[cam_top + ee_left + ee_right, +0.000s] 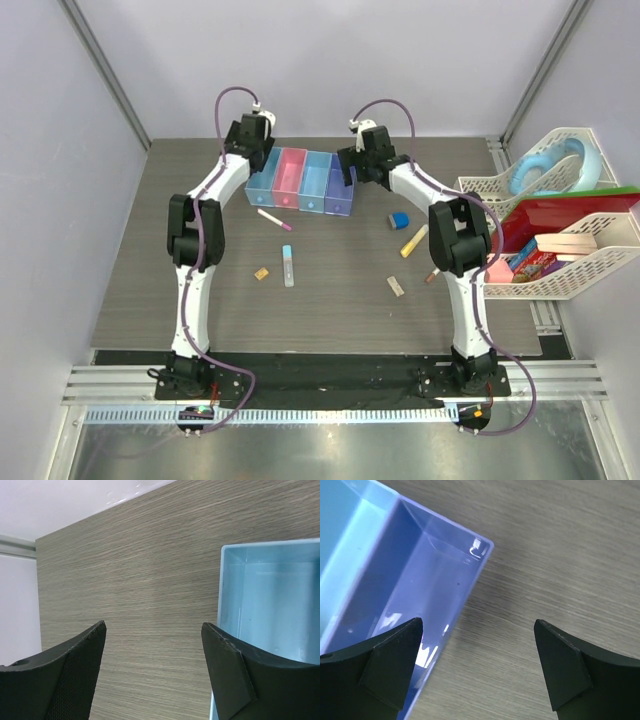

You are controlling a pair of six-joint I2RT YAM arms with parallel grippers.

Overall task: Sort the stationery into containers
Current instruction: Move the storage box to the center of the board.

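Both arms reach to the far side of the table (340, 305), one at each end of the row of containers (300, 180). The left gripper (153, 625) stands open and holds nothing; its wrist view shows only bare wood between the fingers, with the end light blue box (270, 595) just to one side. The right gripper (478, 621) is also wide open and empty, over the outer corner of the purple box (430, 580). The parts of these two boxes that I can see contain nothing.

All the stationery lies loose on the table, on the near side of the row, toward the arm bases. The pink-capped white pen (273, 219) is the closest piece to the left gripper (just before the pink box); its long axis runs slanted, almost along the row. The small blue block (399, 220) is closest to the right gripper, near the purple end. I judge that either arm must draw back toward its base, and for the pen the fingers should close across that slanted axis.
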